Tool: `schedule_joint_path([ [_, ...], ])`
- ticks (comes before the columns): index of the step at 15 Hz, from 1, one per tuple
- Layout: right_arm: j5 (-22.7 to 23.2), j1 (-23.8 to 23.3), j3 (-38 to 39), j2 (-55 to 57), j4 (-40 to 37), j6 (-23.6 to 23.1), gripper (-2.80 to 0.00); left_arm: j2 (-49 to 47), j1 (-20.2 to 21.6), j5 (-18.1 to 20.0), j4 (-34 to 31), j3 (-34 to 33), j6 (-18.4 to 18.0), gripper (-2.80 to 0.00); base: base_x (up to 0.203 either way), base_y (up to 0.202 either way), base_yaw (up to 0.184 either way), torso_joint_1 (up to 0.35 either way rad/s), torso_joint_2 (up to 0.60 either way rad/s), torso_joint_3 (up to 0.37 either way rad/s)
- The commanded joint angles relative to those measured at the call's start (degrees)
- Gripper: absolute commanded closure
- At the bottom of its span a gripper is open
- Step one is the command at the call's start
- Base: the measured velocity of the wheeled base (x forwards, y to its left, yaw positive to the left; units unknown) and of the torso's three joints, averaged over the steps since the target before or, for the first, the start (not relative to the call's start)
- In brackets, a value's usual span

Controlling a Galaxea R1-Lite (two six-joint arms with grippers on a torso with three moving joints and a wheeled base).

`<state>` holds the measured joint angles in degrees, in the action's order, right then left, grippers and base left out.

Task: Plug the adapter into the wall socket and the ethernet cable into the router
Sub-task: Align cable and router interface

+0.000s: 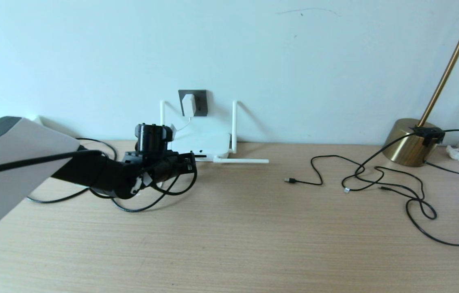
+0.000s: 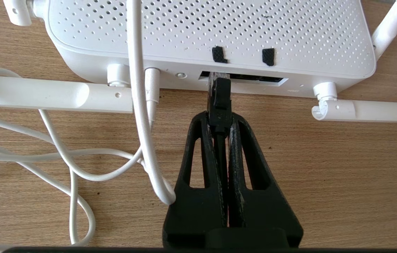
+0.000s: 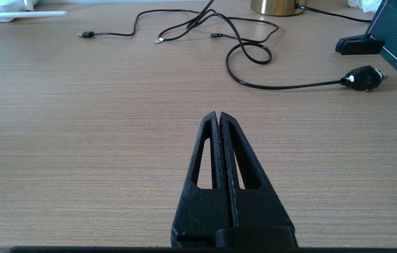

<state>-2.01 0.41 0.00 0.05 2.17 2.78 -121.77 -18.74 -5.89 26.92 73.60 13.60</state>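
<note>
Ethernet plug at the router port — adapter (image 1: 189,104) already in the wall socket (image 1: 201,102).

The left end effector (image 2: 220,121) grips the ethernet cable (image 2: 220,102), its clear tip seemingly inside the router (image 2: 219,31) port; the right end effector (image 3: 218,117) hovers closed and empty over the table (image 3: 78,140).

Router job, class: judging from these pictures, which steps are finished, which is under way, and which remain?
Done: the adapter sits in the wall socket. In hand: the left tool is shut on the ethernet cable, whose plug tip is at the router port; full seating cannot be confirmed. Left: push it home and let go. The right tool is shut and idle above the table.
</note>
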Motion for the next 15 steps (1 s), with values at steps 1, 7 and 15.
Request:
schedule_joint_path([
  [1, 0.0, 0.0, 0.6, 0.0, 0.0, 0.0, 0.00, -0.2, 0.4, -0.1, 0.2, 0.0, 0.1, 0.00, 0.000, 0.000, 0.000, 0.000, 0.00, 0.000],
  [7, 0.0, 0.0, 0.6, 0.0, 0.0, 0.0, 0.00, -0.6, 0.9, 0.0, 0.1, 0.4, 0.1, 0.00, 0.000, 0.000, 0.000, 0.000, 0.00, 0.000],
  [15, 0.0, 0.0, 0.6, 0.0, 0.0, 0.0, 0.00, -1.6, 0.8, 0.0, 0.1, 1.0, 0.1, 0.00, 0.000, 0.000, 0.000, 0.000, 0.00, 0.000],
])
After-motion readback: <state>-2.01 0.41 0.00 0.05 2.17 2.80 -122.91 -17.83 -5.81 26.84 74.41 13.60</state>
